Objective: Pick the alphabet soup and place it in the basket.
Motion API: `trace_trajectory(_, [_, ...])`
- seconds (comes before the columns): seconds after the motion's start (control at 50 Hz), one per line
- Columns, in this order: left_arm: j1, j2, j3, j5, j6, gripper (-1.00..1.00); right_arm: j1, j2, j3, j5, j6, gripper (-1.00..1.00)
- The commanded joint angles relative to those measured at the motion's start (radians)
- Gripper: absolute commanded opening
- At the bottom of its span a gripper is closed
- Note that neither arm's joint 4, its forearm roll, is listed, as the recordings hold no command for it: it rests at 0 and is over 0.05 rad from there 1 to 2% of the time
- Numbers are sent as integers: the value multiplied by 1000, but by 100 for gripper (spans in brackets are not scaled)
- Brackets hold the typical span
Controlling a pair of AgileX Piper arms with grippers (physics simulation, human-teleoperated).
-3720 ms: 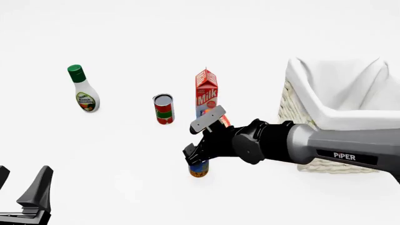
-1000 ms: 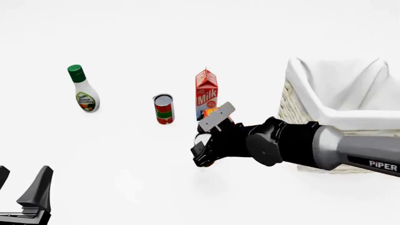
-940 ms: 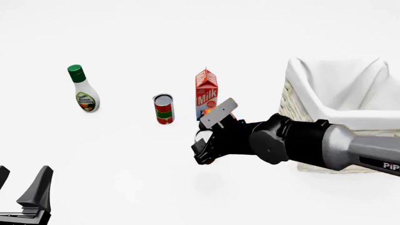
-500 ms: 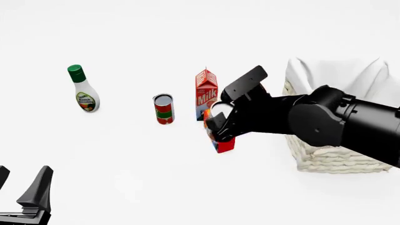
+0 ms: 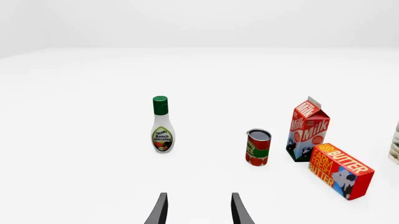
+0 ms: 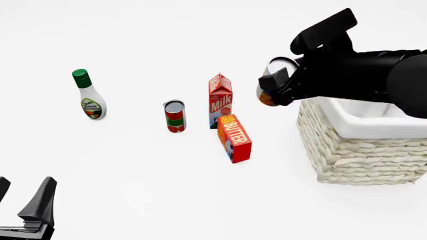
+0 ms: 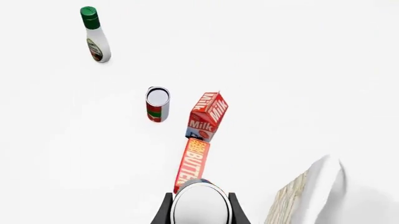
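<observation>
My right gripper (image 6: 272,86) is shut on the alphabet soup (image 6: 269,95) and holds it tilted, high above the table, just left of the basket's near-left corner. The can's silver-white top (image 7: 199,205) shows between the fingers in the right wrist view; its orange-brown band shows in the front view. The basket (image 6: 353,155) is pale woven wicker with a white cloth lining, at the right; its corner (image 7: 309,196) shows in the right wrist view. My left gripper (image 6: 23,210) is open and empty at the near left; it also shows in the left wrist view (image 5: 198,210).
A red-and-green can (image 6: 175,116), a milk carton (image 6: 220,100) and a butter box (image 6: 234,138) stand in the middle, left of the basket. A dressing bottle (image 6: 87,95) with a green cap stands at the far left.
My right gripper has lifted the alphabet soup off the table, up and to the right toward the basket. The butter box now shows where the arm hid it. The left arm has not moved.
</observation>
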Motion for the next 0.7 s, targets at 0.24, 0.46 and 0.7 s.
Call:
trace_trajectory(0.24, [0, 0, 0, 0, 0, 100, -221, -52, -93, 41, -16, -100])
trace_trajectory(0.46, [0, 0, 0, 0, 0, 100, -320, -47, -118, 50, -27, -100])
trace_trajectory(0.7, [0, 0, 0, 0, 0, 100, -432, -61, -97, 27, -38, -100])
